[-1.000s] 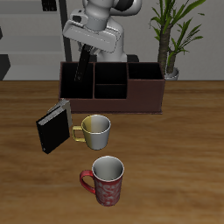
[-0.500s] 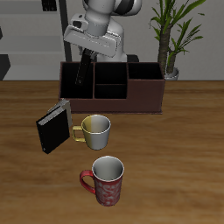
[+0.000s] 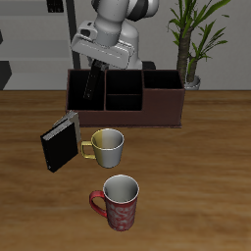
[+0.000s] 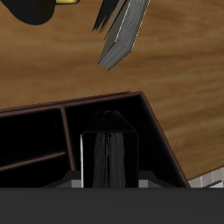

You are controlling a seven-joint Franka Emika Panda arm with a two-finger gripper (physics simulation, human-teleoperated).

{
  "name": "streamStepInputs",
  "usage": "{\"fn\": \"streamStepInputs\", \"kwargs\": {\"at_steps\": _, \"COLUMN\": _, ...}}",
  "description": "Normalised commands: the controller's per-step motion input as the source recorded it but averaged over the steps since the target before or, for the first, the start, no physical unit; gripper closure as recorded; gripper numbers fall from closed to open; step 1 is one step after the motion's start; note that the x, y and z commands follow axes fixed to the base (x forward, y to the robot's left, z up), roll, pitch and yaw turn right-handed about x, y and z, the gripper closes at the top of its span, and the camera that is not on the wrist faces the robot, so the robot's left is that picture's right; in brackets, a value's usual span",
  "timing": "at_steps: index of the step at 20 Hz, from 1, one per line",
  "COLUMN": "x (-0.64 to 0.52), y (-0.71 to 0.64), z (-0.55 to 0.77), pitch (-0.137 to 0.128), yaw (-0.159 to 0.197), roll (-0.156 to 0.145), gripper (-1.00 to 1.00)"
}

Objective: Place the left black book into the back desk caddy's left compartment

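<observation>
My gripper [image 3: 97, 67] is shut on the left black book [image 3: 92, 82] and holds it tilted, its lower end dipping into the left compartment [image 3: 82, 96] of the back desk caddy [image 3: 162, 110]. In the wrist view the held book [image 4: 108, 159] shows end-on above the black-lined end bay [image 4: 153, 144]. My fingertips show on either side of it in the wrist view.
A second black book [image 3: 59, 142] stands on the table in front of the caddy, and also shows in the wrist view [image 4: 122, 37]. A grey mug with a yellow handle [image 3: 106, 145] stands beside it. A red patterned mug [image 3: 118, 202] is nearer the front edge. A potted plant [image 3: 192, 44] stands behind the caddy.
The hand has slightly lowered the held book; the book's lower end stays at the caddy's end bay. Nothing on the table has moved.
</observation>
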Motion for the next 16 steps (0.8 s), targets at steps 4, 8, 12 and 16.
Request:
{"fn": "streamStepInputs", "kwargs": {"at_steps": 4, "x": -0.04, "y": 0.02, "z": -0.2, "pitch": -0.008, "yaw": -0.013, "roll": 0.009, "gripper": 1.0}}
{"fn": "streamStepInputs", "kwargs": {"at_steps": 8, "x": 0.04, "y": -0.1, "z": -0.29, "pitch": 0.031, "yaw": -0.045, "roll": -0.012, "gripper": 1.0}}
{"fn": "streamStepInputs", "kwargs": {"at_steps": 12, "x": -0.02, "y": -0.07, "z": -0.15, "pitch": 0.017, "yaw": -0.027, "roll": -0.017, "gripper": 1.0}}
{"fn": "streamStepInputs", "kwargs": {"at_steps": 16, "x": -0.01, "y": -0.16, "z": -0.13, "pitch": 0.01, "yaw": -0.019, "roll": -0.026, "gripper": 1.0}}
